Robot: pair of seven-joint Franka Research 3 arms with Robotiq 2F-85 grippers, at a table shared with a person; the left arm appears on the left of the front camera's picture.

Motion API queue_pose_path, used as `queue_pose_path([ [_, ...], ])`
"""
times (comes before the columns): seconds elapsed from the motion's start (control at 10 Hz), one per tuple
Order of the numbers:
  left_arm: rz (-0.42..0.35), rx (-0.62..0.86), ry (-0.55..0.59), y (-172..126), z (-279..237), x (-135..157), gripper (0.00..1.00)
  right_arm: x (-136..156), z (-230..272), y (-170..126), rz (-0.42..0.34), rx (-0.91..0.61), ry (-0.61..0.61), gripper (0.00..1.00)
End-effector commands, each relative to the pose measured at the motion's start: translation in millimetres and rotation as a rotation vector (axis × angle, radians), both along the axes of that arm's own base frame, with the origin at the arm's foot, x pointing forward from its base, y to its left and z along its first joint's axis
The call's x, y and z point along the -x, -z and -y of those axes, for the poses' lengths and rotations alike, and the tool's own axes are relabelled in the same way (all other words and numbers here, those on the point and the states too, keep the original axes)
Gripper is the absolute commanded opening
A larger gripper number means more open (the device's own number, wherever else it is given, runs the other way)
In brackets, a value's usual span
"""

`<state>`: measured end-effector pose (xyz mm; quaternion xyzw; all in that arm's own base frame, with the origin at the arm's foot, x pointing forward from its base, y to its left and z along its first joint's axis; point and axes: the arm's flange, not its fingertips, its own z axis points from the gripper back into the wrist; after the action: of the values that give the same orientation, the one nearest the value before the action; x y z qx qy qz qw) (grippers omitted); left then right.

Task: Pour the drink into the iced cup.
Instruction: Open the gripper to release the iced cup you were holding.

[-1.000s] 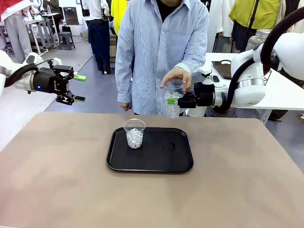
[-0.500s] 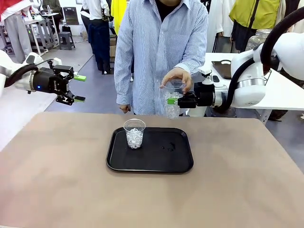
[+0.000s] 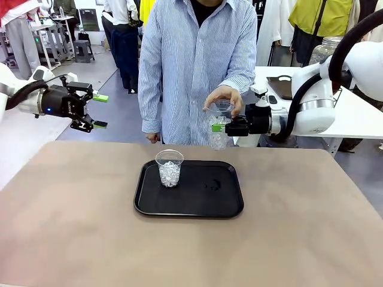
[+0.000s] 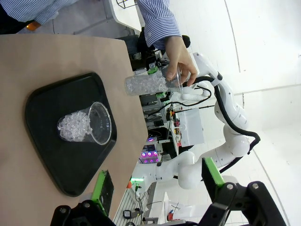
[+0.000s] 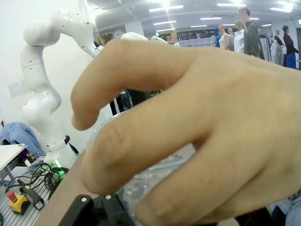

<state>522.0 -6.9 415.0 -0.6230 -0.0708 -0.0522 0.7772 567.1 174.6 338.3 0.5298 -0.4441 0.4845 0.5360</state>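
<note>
Over the worktop's point(image 3: 299, 227) far edge: clear cup point(image 3: 218, 141), pinched at the rim by a person's hand point(image 3: 224, 97), right tool point(image 3: 217, 127) straddling its wall; clamped or not, cannot tell. Looks thin, slick, crushable; wants a gentle mid-wall hold, kept level. Left tool point(image 3: 99, 111) spread wide, off aside. Iced cup point(image 3: 169, 168) upright on the tray point(image 3: 227, 206).

Black tray point(image 3: 227, 206), tan table point(image 3: 72, 227), clear iced cup point(image 3: 169, 168), clear held cup point(image 3: 218, 139), blue-striped shirt point(image 3: 191, 60).

A tray point(image 3: 197, 206) lies mid-table point(image 3: 72, 227), with a cup point(image 3: 169, 168) in its 10 o'clock corner. Behind the tray at 1 o'clock, a second cup point(image 3: 218, 134) hangs under a person's hand point(image 3: 224, 95), with the right gripper point(image 3: 218, 127) at its side. The left gripper point(image 3: 99, 111) is far off at 10 o'clock.
</note>
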Motion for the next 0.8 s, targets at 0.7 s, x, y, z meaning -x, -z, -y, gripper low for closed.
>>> queue_pose_path([
  [0.7, 0.003, -0.003, -0.006, -2, 1, 3, 1.0, 39, 97, 20, 0.052, 0.005, 0.068, 1.0],
])
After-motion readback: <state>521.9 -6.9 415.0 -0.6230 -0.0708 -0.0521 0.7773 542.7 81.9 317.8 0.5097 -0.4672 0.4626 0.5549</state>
